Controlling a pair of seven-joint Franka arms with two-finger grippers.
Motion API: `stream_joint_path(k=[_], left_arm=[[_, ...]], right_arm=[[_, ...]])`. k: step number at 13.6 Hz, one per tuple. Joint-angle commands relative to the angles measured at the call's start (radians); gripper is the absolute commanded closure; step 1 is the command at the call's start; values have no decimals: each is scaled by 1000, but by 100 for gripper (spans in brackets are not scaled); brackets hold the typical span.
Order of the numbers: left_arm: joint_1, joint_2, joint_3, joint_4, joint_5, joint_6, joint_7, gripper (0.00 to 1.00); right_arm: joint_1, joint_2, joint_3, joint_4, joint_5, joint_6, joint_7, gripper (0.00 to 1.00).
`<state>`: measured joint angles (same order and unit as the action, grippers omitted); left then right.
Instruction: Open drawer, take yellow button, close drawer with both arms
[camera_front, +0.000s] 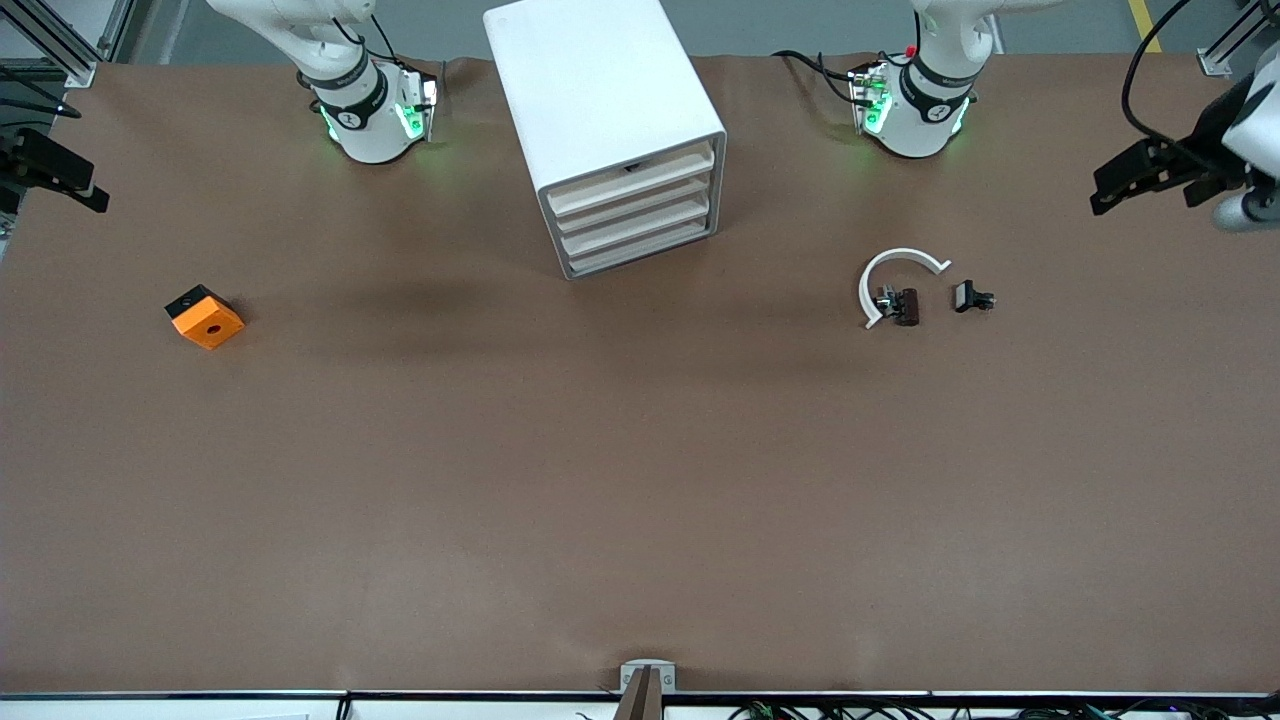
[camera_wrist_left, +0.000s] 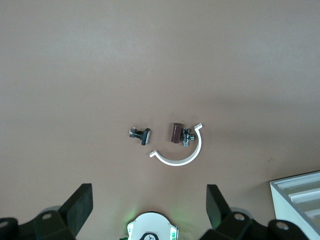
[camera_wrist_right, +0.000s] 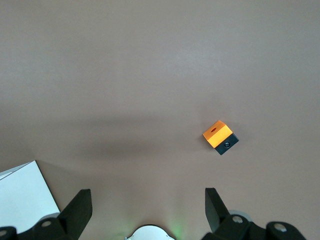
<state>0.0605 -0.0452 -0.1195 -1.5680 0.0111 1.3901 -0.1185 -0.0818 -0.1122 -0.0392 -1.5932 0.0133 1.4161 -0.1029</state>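
Both tools, left (camera_wrist_left: 149, 207) and right (camera_wrist_right: 147, 209), gape empty, high above the table, well apart from the shut drawer (camera_front: 632, 172).

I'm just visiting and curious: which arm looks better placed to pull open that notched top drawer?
Neither, clearly. Both open pincers hang at the table's ends, left pincer and right pincer. The drawer fronts angle toward the left arm's end, so perhaps left.
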Motion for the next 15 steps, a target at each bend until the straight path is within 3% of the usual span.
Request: stream_joint_path(k=[1, 5, 12, 15], left_arm=[[-2, 132, 0, 63, 3, -16, -19, 0], [-30, 289, -15, 80, -5, 23, -338, 0], [-210, 596, -19, 164, -20, 64, -1291, 0], [-255, 674, -20, 164, -29, 69, -1489, 0]], right_arm=[[7, -29, -8, -28, 5, 15, 17, 0], [10, -27, -8, -28, 5, 17, 16, 0], [13, -27, -7, -28, 5, 17, 16, 0], [11, -27, -7, -28, 5, 17, 16, 0]])
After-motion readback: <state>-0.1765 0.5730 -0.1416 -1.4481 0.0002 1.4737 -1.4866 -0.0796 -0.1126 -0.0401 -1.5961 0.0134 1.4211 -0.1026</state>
